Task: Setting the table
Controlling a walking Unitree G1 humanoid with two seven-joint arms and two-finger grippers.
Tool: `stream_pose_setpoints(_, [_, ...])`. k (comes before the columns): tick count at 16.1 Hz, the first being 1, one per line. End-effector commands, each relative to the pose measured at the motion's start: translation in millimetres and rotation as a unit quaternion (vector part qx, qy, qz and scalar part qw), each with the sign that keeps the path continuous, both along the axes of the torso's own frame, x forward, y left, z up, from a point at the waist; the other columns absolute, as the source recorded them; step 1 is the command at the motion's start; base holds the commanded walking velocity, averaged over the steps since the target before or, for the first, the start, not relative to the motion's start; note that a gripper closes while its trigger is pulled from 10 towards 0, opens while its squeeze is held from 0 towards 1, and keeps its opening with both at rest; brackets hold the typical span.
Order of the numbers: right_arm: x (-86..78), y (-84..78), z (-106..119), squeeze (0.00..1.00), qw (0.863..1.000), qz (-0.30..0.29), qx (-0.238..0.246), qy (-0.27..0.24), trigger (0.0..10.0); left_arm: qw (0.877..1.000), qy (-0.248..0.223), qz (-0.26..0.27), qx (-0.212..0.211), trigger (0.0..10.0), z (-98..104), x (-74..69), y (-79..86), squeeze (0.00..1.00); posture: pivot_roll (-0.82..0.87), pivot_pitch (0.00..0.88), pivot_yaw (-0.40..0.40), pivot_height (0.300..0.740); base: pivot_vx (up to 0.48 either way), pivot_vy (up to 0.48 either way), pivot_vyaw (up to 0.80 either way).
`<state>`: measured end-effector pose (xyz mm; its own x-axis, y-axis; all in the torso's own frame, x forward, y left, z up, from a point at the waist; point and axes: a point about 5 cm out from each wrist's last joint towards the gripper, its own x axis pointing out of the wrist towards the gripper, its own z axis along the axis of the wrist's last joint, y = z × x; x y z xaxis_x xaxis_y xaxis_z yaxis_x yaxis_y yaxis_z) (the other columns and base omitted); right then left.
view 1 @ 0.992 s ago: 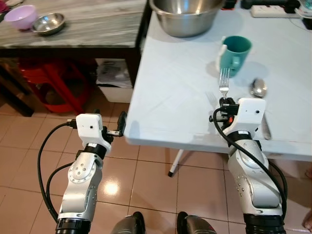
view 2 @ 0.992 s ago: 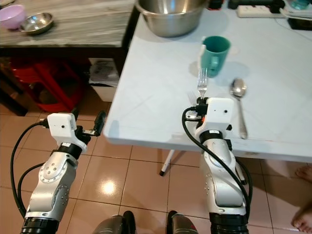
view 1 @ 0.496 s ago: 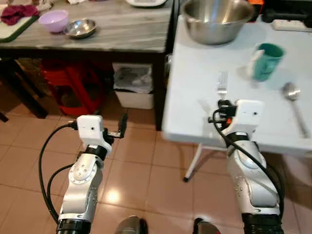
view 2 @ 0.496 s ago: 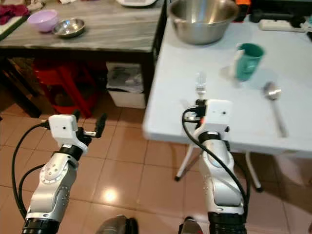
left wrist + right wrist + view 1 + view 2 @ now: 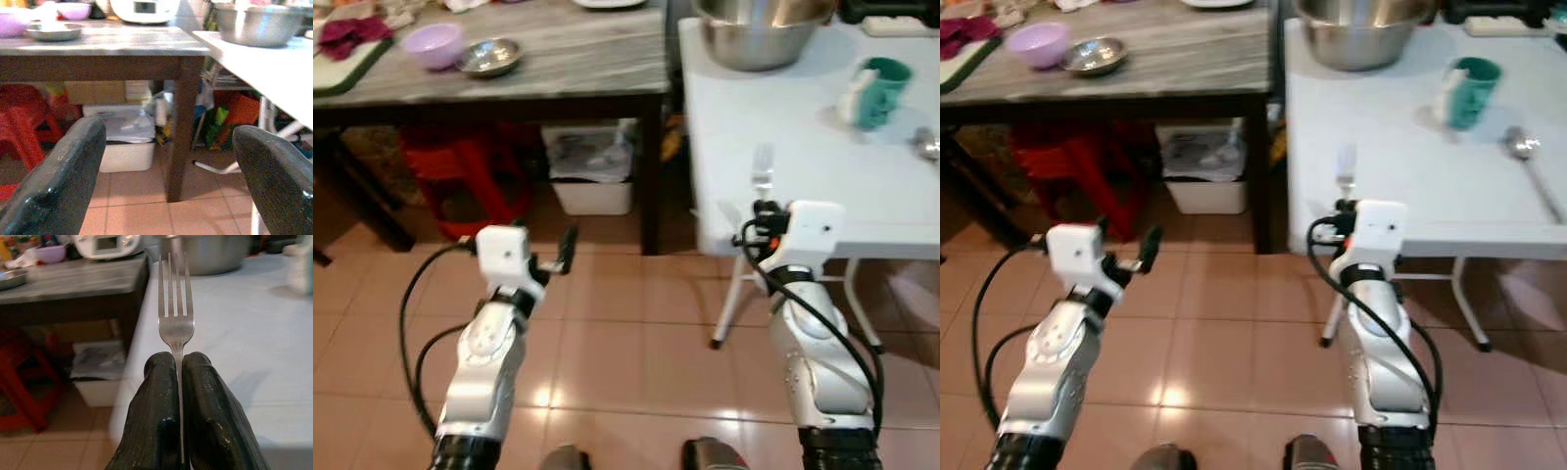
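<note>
Your right gripper (image 5: 178,396) has its two black fingers pressed together on the handle of a silver metal fork (image 5: 175,313), held level with its tines pointing forward, over the near edge of the white bench (image 5: 783,147). Your left gripper (image 5: 566,253) stands wide apart with nothing between its fingers (image 5: 58,181), hanging above the tiled floor (image 5: 636,333) in front of the dark wooden bench with a grey top (image 5: 558,59). On the white bench stand a large steel mixing bowl (image 5: 764,34) and a green mug (image 5: 879,90); a metal spoon (image 5: 1528,162) lies well to the right of the fork. On the wooden bench sit a lilac bowl (image 5: 433,44) and what appears to be a small steel dish (image 5: 489,57), just beside each other.
</note>
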<state>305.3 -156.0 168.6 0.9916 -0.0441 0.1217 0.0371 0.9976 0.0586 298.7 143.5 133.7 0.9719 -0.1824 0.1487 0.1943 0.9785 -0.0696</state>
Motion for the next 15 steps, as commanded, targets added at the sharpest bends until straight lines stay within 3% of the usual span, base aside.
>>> stream_pose_setpoints(1, [1.0,7.2,4.4,0.00,1.000,0.011,0.004,-0.010,10.0,1.000,0.015,0.021,0.010,10.0,-7.2,-3.5,12.2,0.00,-0.08,0.178,0.094,0.740,0.000,0.465,0.00])
stream_pose_setpoints(13, [3.2,1.7,4.7,0.00,1.000,0.000,-0.005,-0.015,10.0,1.000,0.018,0.020,0.015,10.0,-9.7,-1.8,6.6,0.00,-0.09,0.177,0.087,0.740,0.000,0.462,0.00])
stream_pose_setpoints(15, [3.6,0.8,3.9,0.00,1.000,-0.002,-0.010,-0.013,10.0,1.000,0.013,0.020,0.011,10.0,-7.7,-1.6,5.6,0.00,-0.09,0.176,0.085,0.740,0.000,0.204,0.00])
